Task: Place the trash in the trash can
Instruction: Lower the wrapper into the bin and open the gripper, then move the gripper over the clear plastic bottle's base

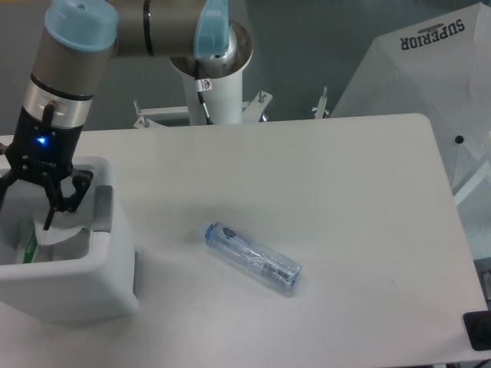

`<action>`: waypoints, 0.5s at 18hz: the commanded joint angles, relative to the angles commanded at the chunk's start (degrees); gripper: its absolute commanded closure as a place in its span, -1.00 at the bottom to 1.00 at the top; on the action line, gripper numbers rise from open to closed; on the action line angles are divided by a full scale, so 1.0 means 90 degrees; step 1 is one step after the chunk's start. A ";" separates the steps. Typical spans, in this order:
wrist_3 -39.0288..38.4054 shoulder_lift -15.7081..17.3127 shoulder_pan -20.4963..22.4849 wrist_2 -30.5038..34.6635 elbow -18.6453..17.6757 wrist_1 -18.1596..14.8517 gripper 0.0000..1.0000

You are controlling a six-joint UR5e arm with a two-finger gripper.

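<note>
A: The gripper hangs above the open mouth of the trash can at the table's left edge. Its fingers are spread, one of them out past the picture's edge, with nothing between them.

B: So what has it let go of?

A: Inside the can lies something pale with a bit of green print, the wrapper. It sits against the near-left inner wall, below the fingers and apart from them.

B: And the other piece of trash?

A: The bottle lies on its side on the table, well apart from the can, near the middle. Its blue cap points up-left toward the can, its base down-right.

B: Then the job looks about half done.

A: That is the fair reading: one item binned, one left. The step in hand looks like the close of the first drop.

B: What does the next move ask for?

A: Probably a lift clear of the can's rim, then a travel to the right over the bottle. The bottle lies diagonally, so the wrist would likely need turning for the fingers to straddle its narrow width. It is round and clear plastic, and could roll or slip if pinched off-centre.
</note>
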 joint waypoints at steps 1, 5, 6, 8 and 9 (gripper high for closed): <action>0.0000 0.0039 0.0020 0.0010 0.0029 0.0000 -1.00; -0.0029 0.0400 0.0663 0.0048 0.0059 -0.0010 -1.00; -0.0029 0.0420 0.0819 0.0155 0.0040 -0.0010 -1.00; -0.0029 0.0430 0.1170 0.0448 0.0030 0.0000 -1.00; -0.0078 0.0430 0.1394 0.0536 0.0049 -0.0010 -1.00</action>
